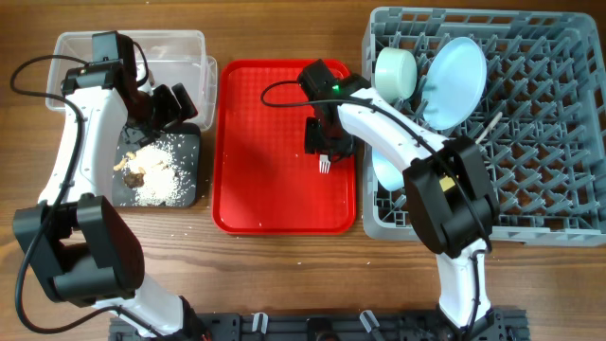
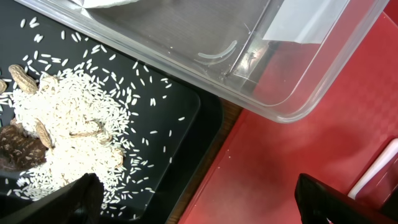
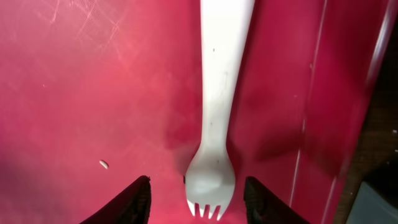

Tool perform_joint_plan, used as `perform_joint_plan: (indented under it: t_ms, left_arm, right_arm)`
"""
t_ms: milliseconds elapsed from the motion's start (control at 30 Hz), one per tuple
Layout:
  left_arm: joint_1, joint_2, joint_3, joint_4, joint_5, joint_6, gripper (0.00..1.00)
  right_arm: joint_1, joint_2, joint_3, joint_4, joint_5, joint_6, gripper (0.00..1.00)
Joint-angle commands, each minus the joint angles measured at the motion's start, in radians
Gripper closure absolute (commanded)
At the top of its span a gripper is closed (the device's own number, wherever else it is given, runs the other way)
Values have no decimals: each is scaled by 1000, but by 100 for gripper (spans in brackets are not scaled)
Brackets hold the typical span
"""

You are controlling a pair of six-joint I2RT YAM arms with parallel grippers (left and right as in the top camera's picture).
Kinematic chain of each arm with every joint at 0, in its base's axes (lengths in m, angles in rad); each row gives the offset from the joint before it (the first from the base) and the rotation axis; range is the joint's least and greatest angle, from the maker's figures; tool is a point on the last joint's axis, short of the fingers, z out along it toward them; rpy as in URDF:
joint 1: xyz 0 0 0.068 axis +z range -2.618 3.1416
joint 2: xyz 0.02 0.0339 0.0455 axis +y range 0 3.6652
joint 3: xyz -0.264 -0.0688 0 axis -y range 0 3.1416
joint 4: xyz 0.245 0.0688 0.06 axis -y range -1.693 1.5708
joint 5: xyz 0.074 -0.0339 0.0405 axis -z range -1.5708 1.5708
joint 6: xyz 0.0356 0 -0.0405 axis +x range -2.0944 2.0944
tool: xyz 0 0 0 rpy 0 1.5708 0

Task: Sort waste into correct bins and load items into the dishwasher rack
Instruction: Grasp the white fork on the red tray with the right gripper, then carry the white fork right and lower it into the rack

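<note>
With the right gripper (image 3: 198, 198) spread astride the tined head of the white fork (image 3: 221, 87) lying flat on the red tray (image 3: 74, 74), apparently not yet touching it, closing so near the tip may make the thin fork pivot or skid away.

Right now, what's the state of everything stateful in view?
White plastic fork: flat on large red tray, ungrasped.
Right gripper: open, straddling fork.
Left gripper: open, empty.
Shallow black rectangular tray: holds rice crumbs, brown scraps.
Clear plastic tub: white paper inside.
Grey plastic rack: holds light blue round plate, on edge.
</note>
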Motion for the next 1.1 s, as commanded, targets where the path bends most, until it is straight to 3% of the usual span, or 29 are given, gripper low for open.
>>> perform_joint_plan:
  t_ms: [0,367,433,533,833,1067]
  left_arm:
    - [0,-18,13,0,12,-13,0]
    - [0,-18,13,0,12,-13,0]
    - [0,-18,13,0,12,-13,0]
    - [0,-18,13,0,12,-13,0]
    - [0,-18,13,0,12,-13,0]
    - [0,-18,13,0,12,-13,0]
  right_arm:
    - [-14,50,2,3,16,22,54]
    - [-37,72,2,0,-23,16,72]
    - [-37,72,2,0,-24,16,78]
    - [-37,72,2,5,-32,12,95]
    - [-37,70,6,6,-58,5,96]
    - [-37,-22,63,-32,-83,-108,96]
